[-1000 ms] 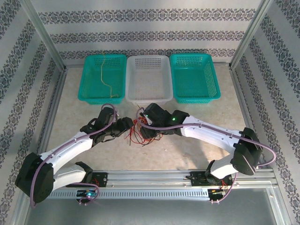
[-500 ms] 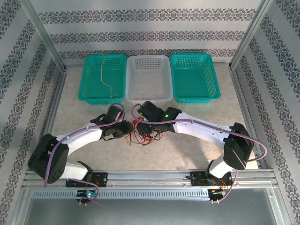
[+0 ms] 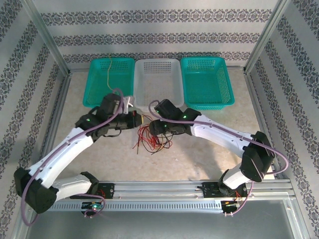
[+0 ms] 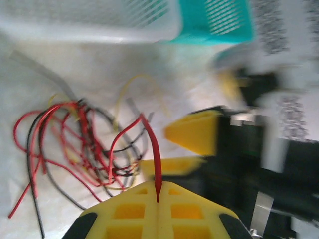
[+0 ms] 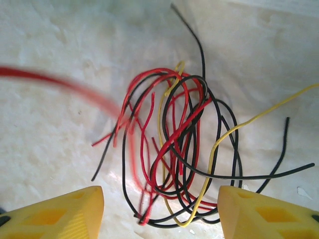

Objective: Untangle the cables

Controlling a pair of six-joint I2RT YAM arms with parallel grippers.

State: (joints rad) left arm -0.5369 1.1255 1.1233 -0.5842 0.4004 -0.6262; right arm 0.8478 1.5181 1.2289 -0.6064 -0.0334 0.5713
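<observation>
In front of the white basket (image 3: 158,82), on the table (image 3: 214,144), your cables (image 3: 151,142) lie in one loose heap of thin red, black and yellow loops, crossing many times. Your left gripper (image 4: 158,195) is clenched on a single red cable (image 4: 153,149), which rises from between its yellow fingers (image 4: 129,211) and arcs back to the heap. Your right gripper (image 5: 159,214) stands spread, grasping nothing, with the heap framed between its fingers. Another yellow cable (image 3: 110,74) lies in the teal basket (image 3: 94,84) left of the white basket.
</observation>
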